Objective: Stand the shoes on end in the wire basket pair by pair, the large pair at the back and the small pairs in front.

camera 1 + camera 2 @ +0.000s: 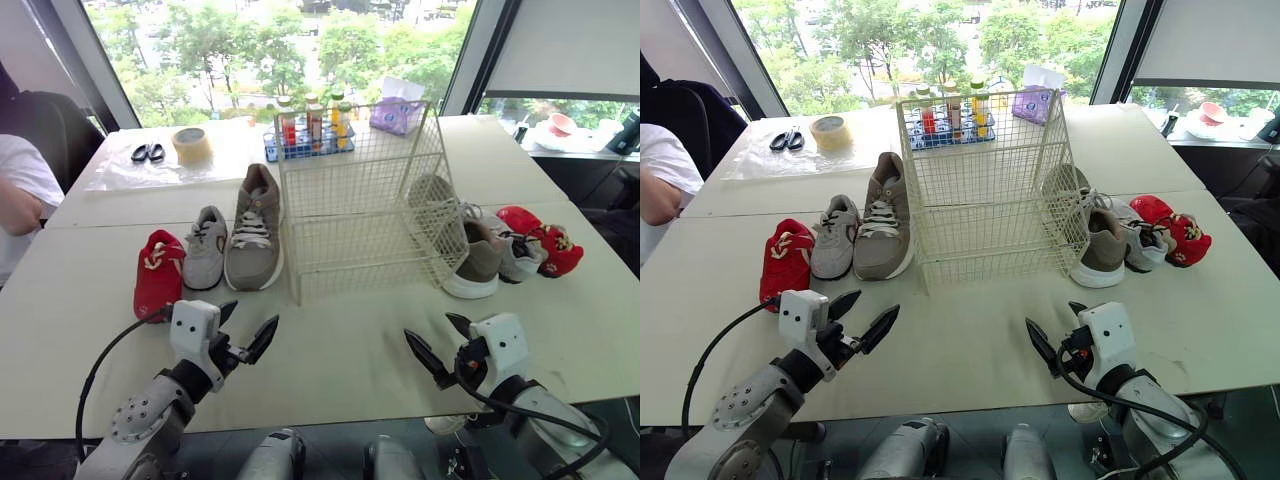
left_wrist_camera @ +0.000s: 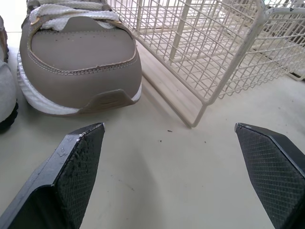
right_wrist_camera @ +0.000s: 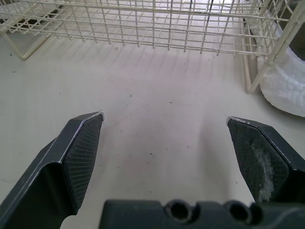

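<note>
Large tan shoe (image 1: 254, 232), nine o'clock of wire basket (image 1: 360, 190); left pincer (image 1: 250, 320), right pincer (image 1: 431, 330) wide, empty; light basket may slide on loading.

I log the wire basket (image 1: 365, 200) mid-table. Beside its left wall lies the left large sneaker (image 1: 254, 228), then the left small sneaker (image 1: 206, 247), with the left tiny shoe (image 1: 158, 272) outermost. On its right, in the same order outward: right large sneaker (image 1: 478, 262), right small sneaker (image 1: 520, 262), right tiny shoe (image 1: 555, 248). Behind it: bottle tray (image 1: 310, 128), tissue pack (image 1: 395, 112). Far back-left: tape roll (image 1: 191, 145), scissors (image 1: 148, 152).
</note>
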